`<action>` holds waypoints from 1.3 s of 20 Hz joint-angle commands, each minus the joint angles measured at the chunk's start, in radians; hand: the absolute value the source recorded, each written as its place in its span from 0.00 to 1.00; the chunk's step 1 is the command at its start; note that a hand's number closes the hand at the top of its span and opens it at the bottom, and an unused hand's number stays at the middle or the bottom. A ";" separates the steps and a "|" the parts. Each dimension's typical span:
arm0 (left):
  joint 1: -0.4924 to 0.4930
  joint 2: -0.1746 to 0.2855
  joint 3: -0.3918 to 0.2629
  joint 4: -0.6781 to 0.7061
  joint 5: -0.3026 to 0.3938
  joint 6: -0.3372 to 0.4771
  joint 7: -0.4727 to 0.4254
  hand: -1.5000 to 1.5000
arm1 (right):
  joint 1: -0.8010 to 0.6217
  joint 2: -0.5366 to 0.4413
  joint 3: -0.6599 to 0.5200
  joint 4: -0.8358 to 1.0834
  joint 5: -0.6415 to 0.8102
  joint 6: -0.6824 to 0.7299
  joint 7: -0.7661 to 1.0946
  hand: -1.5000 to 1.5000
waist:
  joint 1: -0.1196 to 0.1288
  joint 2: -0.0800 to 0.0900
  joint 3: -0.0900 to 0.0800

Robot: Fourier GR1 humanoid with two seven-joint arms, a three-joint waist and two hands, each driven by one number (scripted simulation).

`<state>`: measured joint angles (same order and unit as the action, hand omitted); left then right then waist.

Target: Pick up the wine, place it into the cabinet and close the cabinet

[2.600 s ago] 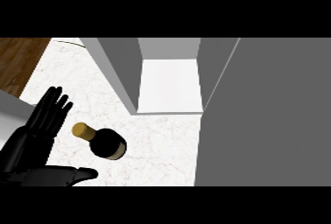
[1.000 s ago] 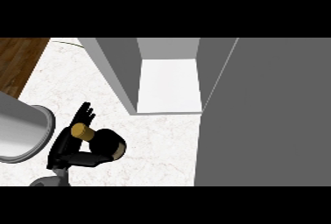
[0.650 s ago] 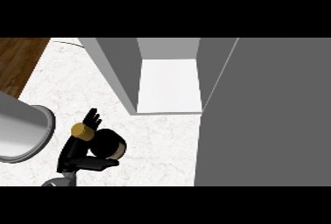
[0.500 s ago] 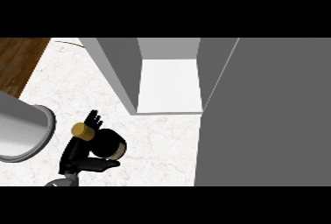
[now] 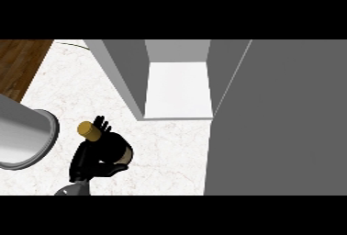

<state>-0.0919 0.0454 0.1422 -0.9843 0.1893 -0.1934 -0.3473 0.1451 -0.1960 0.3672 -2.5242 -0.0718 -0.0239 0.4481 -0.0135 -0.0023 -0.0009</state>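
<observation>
My left robot hand (image 5: 92, 160) is clamped on the wine (image 5: 120, 151), fingers curled round the dark body. Their tips poke up past the gold cap (image 5: 87, 130). The grip sits low on the body, I think so the neck stays free and the bottle can go in upright. Whether it is off the surface (image 5: 169, 151) I cannot tell from this steep view. The wine is near the lower left, well apart from the cabinet (image 5: 125, 73), which lies up and to the right.

The cabinet is open, its door (image 5: 284, 119) swung out as the big grey panel on the right, so the way in is unblocked. The white shelf floor (image 5: 177, 89) shows nothing standing on it. The back is hidden.

A grey cylinder (image 5: 20, 137) fills the left edge, a separate object standing on the counter. My right robot hand does not show.

Step in hand: grasp made, carry next. Watch the cabinet's left wall on the way in, then the door needs shutting.
</observation>
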 commanded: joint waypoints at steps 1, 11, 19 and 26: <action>0.015 -0.012 0.030 0.040 0.049 -0.042 -0.043 0.00 | 0.089 -0.027 -0.040 -0.226 -0.088 0.015 0.040 0.00 | -0.002 0.000 0.001; -0.142 -0.027 0.041 0.192 0.043 -0.023 -0.070 0.00 | 0.095 -0.033 -0.008 -0.257 -0.075 0.015 0.088 0.00 | -0.007 0.001 0.000; -0.044 -0.045 -0.058 0.106 0.024 -0.011 -0.124 1.00 | 0.098 -0.006 0.010 -0.217 -0.020 -0.004 0.040 0.00 | 0.004 -0.002 0.001; -0.057 -0.039 -0.021 0.060 0.038 0.051 -0.184 1.00 | 0.085 -0.022 -0.011 -0.227 -0.060 0.011 0.062 0.00 | 0.005 -0.003 0.001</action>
<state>-0.1876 0.0079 0.1107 -0.8799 0.2243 -0.1619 -0.4814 0.1658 -0.2017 0.3525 -2.5218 -0.0725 -0.0101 0.4232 -0.0109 -0.0032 -0.0003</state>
